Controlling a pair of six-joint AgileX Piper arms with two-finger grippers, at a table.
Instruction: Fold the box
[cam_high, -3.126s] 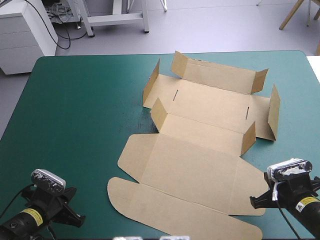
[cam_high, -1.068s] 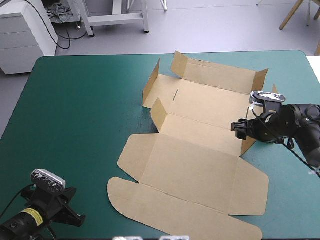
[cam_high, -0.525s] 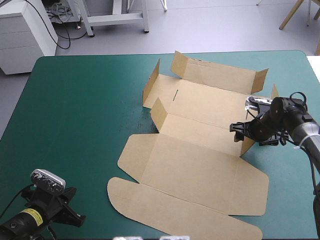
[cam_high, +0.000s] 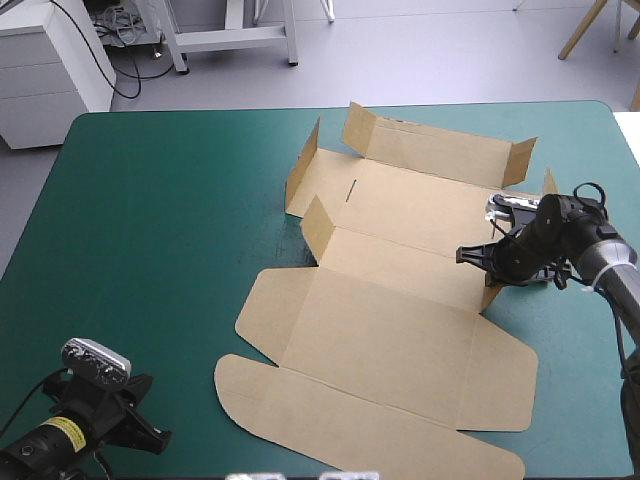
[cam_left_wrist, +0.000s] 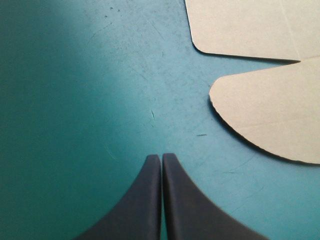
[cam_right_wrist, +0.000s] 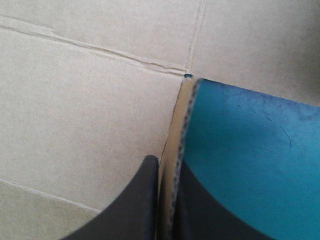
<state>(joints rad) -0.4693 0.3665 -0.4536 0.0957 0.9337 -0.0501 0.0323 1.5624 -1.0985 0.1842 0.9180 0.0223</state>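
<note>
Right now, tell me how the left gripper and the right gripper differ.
The left gripper is shut on nothing; the right gripper is shut on the box, pinching a raised side flap. The left hangs over bare teal-green cover beside the box; the right is at the box's right edge. Both have their fingers closed.

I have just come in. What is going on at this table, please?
A two-armed robot is folding a brown box that lies mostly flat on the teal-green table, with a few flaps at its far end standing up. The right gripper is shut on one small raised flap at the box's right side. The left gripper is shut over bare cover near the table's near-left corner, beside the rounded lid flap, not touching it.
</note>
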